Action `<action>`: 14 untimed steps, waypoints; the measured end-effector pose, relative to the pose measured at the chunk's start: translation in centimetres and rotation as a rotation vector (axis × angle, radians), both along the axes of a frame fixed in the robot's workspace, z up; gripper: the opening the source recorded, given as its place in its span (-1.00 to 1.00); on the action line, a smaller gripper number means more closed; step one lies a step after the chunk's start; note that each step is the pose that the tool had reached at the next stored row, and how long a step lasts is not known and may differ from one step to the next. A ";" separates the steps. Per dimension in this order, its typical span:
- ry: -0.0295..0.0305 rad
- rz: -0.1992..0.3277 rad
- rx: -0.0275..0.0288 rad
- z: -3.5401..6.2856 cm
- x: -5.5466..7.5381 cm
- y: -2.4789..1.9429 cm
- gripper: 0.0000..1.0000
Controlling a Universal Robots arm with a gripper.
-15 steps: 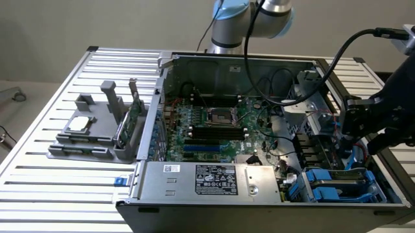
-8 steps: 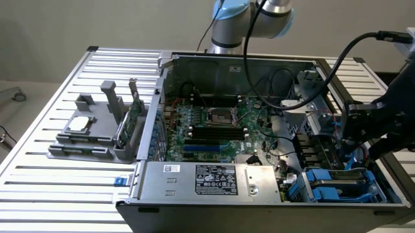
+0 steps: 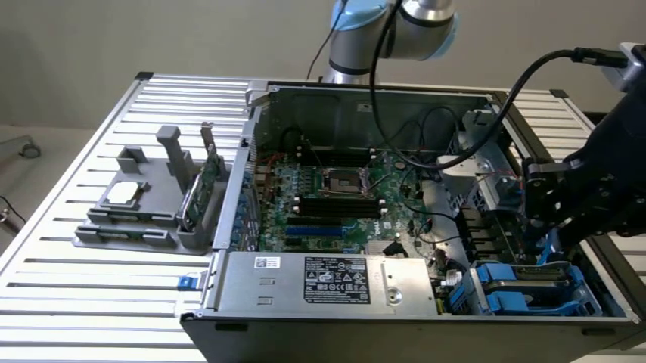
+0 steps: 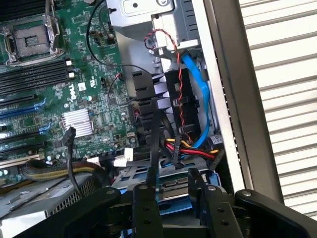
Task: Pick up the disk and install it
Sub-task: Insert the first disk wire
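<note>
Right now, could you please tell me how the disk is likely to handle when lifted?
The disk looks like a metal block, so probably stiff and heavy for its size. Its blue plastic carrier may flex. Flat-sided, it should not roll.

The arm (image 3: 404, 26) is silver with pale-blue joint caps, trailing a black cable (image 3: 373, 76) to a matte-black, screw-dotted end housing (image 4: 262, 213).

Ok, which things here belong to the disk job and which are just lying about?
Job: silver-grey metal disk in blue plastic carrier; black robot hand; open metal computer case.
Lying about: small square silver processor chip; thin green circuit card; their grey plastic holder.
</note>
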State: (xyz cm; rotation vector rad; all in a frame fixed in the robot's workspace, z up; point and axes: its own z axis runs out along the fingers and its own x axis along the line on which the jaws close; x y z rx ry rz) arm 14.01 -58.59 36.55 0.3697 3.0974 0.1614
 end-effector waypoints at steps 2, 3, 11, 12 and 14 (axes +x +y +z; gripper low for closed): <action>-0.0003 -0.007 0.0000 0.00 -0.3 0.07 -0.22; -0.0009 -0.010 0.0000 0.00 -0.3 0.15 -0.22; -0.0048 -0.025 0.0002 0.90 -0.4 0.41 -0.22; -0.0049 -0.028 0.0000 1.30 -0.4 0.42 -0.22; -0.0054 -0.031 -0.0003 1.74 -0.4 0.44 -0.22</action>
